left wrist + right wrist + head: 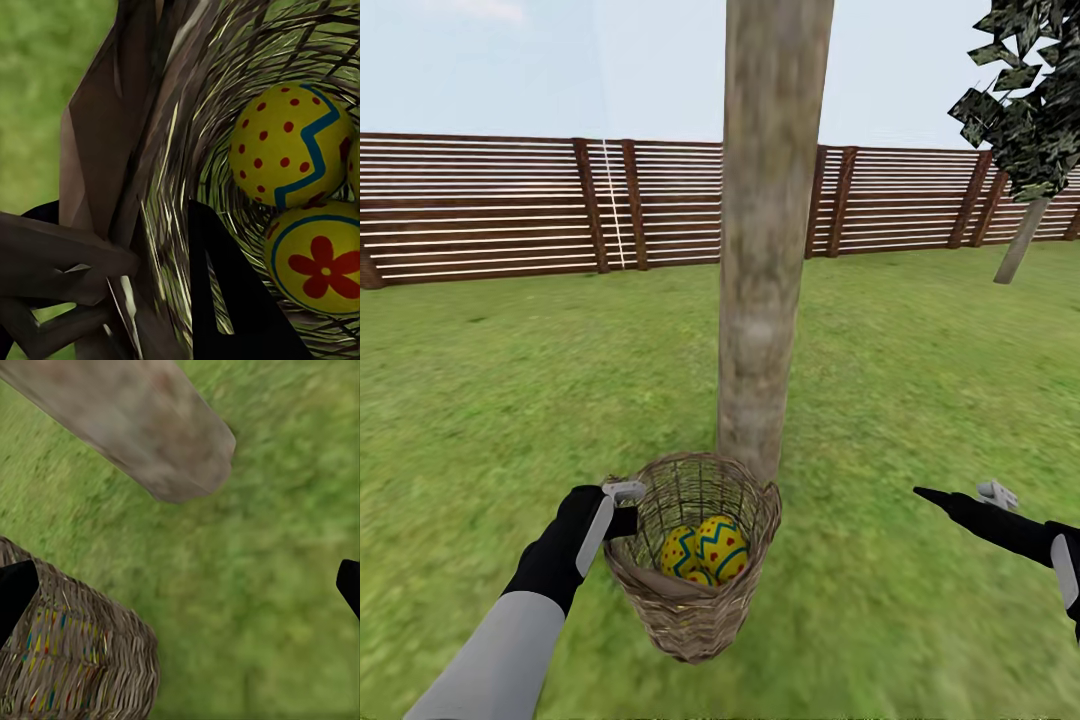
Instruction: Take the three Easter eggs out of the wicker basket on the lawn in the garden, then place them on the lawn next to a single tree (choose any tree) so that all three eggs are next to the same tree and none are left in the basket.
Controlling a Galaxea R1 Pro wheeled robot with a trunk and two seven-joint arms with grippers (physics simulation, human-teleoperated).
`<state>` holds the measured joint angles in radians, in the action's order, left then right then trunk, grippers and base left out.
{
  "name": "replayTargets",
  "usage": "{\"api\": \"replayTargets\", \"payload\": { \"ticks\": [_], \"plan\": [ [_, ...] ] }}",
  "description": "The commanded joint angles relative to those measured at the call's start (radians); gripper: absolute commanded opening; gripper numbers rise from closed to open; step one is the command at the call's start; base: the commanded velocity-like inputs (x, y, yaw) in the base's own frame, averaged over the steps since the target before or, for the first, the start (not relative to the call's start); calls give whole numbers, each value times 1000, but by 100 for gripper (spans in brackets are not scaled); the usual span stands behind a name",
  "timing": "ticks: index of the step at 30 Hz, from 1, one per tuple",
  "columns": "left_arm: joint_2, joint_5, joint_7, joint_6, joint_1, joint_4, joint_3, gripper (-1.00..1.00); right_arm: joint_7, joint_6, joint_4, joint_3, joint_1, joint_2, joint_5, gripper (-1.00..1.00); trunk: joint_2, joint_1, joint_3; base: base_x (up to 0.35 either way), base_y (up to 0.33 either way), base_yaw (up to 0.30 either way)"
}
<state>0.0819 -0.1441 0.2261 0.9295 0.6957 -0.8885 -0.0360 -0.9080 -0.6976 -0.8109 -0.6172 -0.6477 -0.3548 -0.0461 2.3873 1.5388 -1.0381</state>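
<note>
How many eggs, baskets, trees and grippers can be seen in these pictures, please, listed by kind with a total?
Easter eggs: 3, in the basket (dotted egg, flower egg, a third's edge)
Wicker basket: 1
Trees: 2 (thick trunk, leaning tree)
Grippers: 2 (left gripper, right gripper)
Total: 8

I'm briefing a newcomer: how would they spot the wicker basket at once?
Find the thick pale tree trunk mid-lawn, before the slatted fence. In front of the trunk hangs the wicker basket, the left claw at its rim. It alone is brown woven twigs, with yellow painted eggs inside.
</note>
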Motion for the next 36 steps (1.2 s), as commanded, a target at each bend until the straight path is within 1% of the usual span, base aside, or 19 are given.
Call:
{"api": "replayTargets", "payload": {
  "ticks": [1, 14, 26, 36],
  "plan": [
    [1, -18, 9, 2, 1, -1, -2, -100, -6, -7, -1, -3, -1, 0, -5, 100, 8, 4, -4, 0, 0, 0],
    [0, -18, 9, 2, 1, -1, -2, -100, -6, -6, 1, -3, -1, 0, -5, 100, 99, 54, -45, 0, 0, 0],
    [0, -20, 9, 0, 1, -1, -2, -100, -6, -6, 1, -3, -1, 0, -5, 100, 99, 54, -45, -5, 6, 0],
    [-1, -20, 9, 0, 1, -1, -2, -100, -5, -6, 1, -3, -1, -1, -5, 100, 99, 54, -45, -77, 205, 0]
  ]
}}
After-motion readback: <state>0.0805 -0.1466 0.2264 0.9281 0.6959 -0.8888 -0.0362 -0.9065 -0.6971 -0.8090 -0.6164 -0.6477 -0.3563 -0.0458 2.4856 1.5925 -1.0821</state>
